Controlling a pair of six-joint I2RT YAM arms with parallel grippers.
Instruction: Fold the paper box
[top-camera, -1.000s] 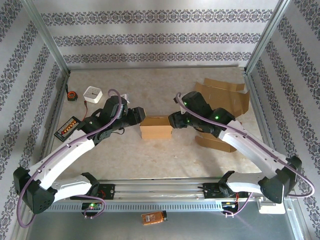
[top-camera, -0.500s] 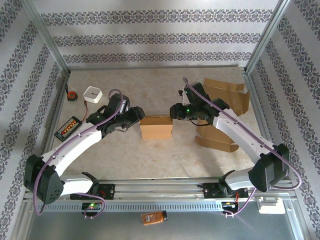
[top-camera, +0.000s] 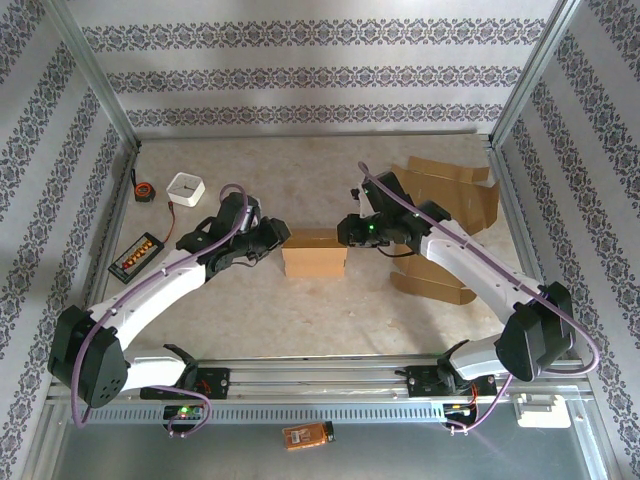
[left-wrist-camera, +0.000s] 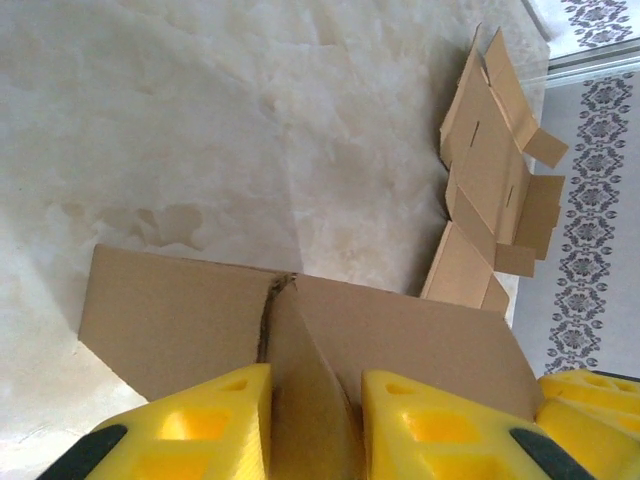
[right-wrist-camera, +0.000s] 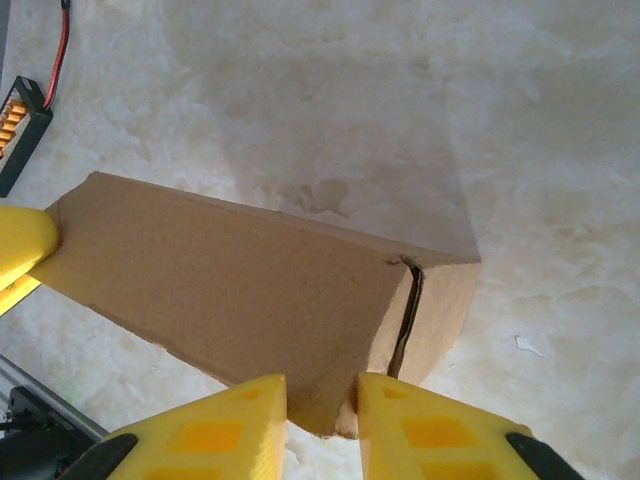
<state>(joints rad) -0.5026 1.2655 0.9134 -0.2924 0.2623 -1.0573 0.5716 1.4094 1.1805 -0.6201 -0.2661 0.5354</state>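
The pale stone-patterned desk (top-camera: 300, 160) is fenced by patterned walls on the left, right and far sides. The widest bare room lies far of the middle and in the near strip ahead of the arm bases.

Unfolded flat brown cardboard sheets (top-camera: 452, 186) crowd the far right corner, and another flat piece (top-camera: 432, 285) lies nearer, partly under the right arm. On the left are a white square block (top-camera: 186, 188), a small black and red-orange tape measure (top-camera: 146, 191) and a black tray of orange cells (top-camera: 134, 257), all well apart from the middle.

The small brown cardboard box (top-camera: 314, 254) sits at the desk's centre, closed into a low rectangular block with its long side running left to right. In the wrist views a split seam shows on each end face, its cut edges slightly gaping.

The left pincer (top-camera: 280, 236) meets the box's left end and the right pincer (top-camera: 346, 231) meets its right end. In each wrist view the yellow fingers have drawn in onto the box end, with cardboard filling the gap from one finger to the other, so each is clamped on the box.

From above, the pincer bodies partly hide both box ends. The wrist views cut off the fingers' lower parts, and the near face of the box is brightly lit.
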